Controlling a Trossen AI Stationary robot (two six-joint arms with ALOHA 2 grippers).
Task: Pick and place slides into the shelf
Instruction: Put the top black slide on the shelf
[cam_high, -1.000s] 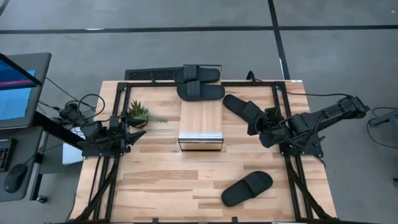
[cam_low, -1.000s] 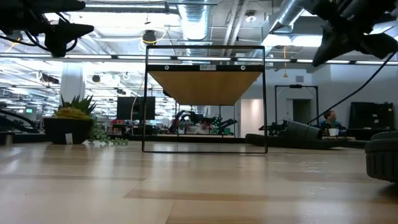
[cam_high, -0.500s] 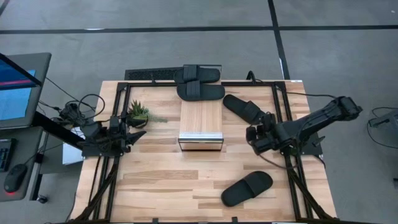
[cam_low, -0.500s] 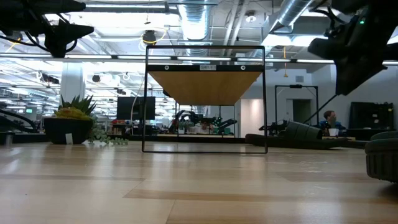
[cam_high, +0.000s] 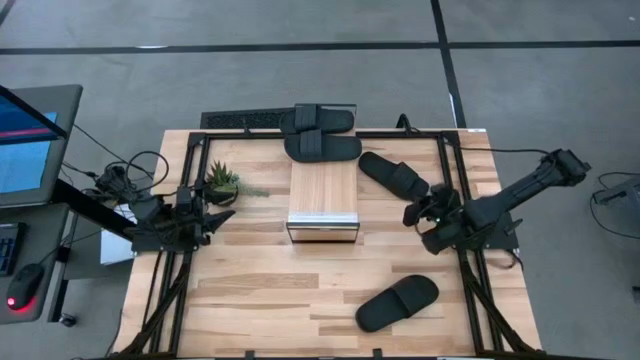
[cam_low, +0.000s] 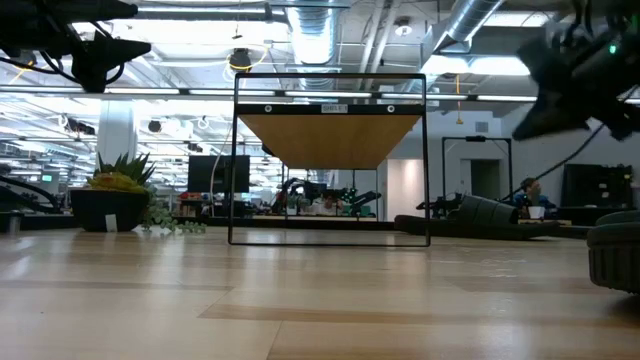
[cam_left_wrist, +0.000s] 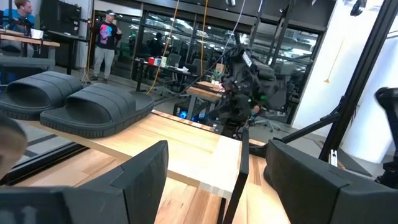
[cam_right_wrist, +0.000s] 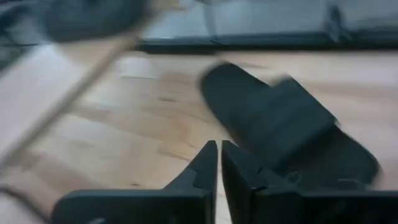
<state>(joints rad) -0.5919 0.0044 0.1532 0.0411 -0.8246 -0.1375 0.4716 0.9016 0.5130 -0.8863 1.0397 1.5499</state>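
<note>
Right claw (cam_high: 412, 214) (empty, closed) hangs beside a slide (cam_high: 392, 174).

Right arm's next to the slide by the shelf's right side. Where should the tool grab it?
Probably the wide strap of that slide, which stands raised over the flat sole. Come from above with the right tool, now shut, opened across the strap's edge; the slide lies sole-down and diagonal.

Two slides (cam_high: 318, 133) sit on the shelf (cam_high: 323, 200); two lie on the table (cam_high: 250, 290) to its right.

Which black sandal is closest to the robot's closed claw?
The matte black slide sandal lying alone right of the wooden shelf, just beside the shut right gripper. Two others sit at the shelf's far end; one lies near the table's front.
</note>
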